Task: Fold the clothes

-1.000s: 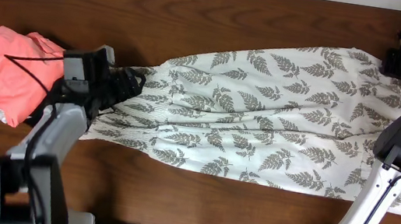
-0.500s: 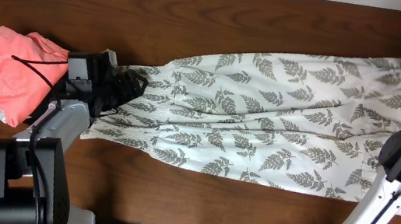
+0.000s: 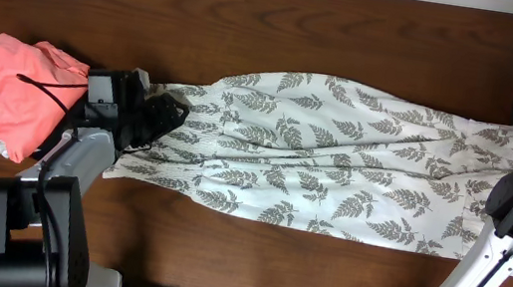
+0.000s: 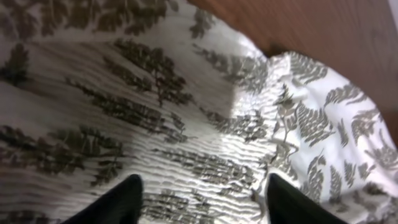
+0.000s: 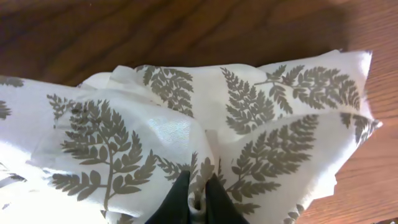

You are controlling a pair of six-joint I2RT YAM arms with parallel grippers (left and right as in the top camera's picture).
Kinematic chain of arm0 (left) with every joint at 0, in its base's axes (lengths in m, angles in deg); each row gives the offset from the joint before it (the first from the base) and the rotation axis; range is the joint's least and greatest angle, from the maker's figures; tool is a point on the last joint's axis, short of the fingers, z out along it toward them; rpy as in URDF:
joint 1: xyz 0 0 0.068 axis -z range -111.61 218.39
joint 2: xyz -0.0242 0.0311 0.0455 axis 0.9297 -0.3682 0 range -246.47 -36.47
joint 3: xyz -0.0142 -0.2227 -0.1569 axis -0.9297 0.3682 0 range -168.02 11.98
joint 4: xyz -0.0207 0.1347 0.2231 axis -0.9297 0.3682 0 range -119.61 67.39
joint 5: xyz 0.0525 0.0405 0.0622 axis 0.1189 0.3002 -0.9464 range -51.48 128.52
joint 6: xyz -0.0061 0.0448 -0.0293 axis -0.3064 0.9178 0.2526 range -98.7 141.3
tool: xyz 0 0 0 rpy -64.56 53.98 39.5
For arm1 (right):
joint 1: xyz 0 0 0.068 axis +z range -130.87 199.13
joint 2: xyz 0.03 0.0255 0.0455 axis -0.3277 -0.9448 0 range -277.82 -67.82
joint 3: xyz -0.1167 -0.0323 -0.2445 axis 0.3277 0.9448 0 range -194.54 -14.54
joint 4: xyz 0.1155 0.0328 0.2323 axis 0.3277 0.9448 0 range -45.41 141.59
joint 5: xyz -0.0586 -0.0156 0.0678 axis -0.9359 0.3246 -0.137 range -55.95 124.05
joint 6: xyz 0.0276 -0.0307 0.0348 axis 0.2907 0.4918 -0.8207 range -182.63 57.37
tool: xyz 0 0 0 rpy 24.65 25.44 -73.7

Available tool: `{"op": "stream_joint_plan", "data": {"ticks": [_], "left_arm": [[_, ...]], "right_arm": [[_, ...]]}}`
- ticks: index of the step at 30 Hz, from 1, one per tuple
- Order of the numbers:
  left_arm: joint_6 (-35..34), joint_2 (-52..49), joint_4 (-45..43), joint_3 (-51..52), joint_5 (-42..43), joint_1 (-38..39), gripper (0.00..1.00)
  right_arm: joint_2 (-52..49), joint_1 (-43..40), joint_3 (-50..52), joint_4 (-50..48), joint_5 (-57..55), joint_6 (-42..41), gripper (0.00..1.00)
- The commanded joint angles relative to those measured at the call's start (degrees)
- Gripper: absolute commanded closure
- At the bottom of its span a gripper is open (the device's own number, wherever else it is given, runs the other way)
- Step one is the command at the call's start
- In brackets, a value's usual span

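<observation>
Rightward since before, our right claw (image 5: 198, 196) drags the pinched clothes (image 3: 333, 174). We should keep them taut; left claw (image 4: 205, 196) gapes.

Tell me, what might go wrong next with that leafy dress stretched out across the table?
1. The right fingers pinch only a small bunch of the dress; a hard pull could slip it free.
2. The left fingers stand open over the gathered end, gripping nothing, so a pull may drag the whole dress instead of flattening it.
3. The pink garment lies close beside the left arm; a swing might knock it.
</observation>
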Motion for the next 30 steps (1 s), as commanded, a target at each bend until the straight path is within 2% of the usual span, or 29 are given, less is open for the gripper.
{"op": "stream_joint_plan", "data": {"ticks": [1,6,8,15,21,30], "left_arm": [[-0.07,-0.28,0.68,-0.50,0.96,-0.31,0.45],[-0.02,0.76,0.76,-0.63,2.10,-0.44,0.45],[-0.02,1.77,0.74,-0.85,2.10,-0.46,0.40],[-0.02,4.96,0.72,-3.08,1.77,-0.46,0.39],[-0.02,5.05,0.79,-3.13,1.55,-0.46,0.39],[-0.02,5.05,0.74,-3.13,0.04,-0.46,0.39]], "right_arm": [[0.72,-0.22,0.98,0.17,-0.70,-1.38,0.92],[0.72,-0.22,3.93,0.17,-0.57,-1.31,0.94],[0.72,-0.22,5.55,0.17,-0.57,-1.31,0.96],[0.79,-0.22,8.24,0.22,4.02,-0.42,0.98],[2.47,-0.48,9.94,0.20,3.72,-0.42,0.99],[6.10,-5.35,10.10,0.22,3.04,-1.16,0.99]]}}
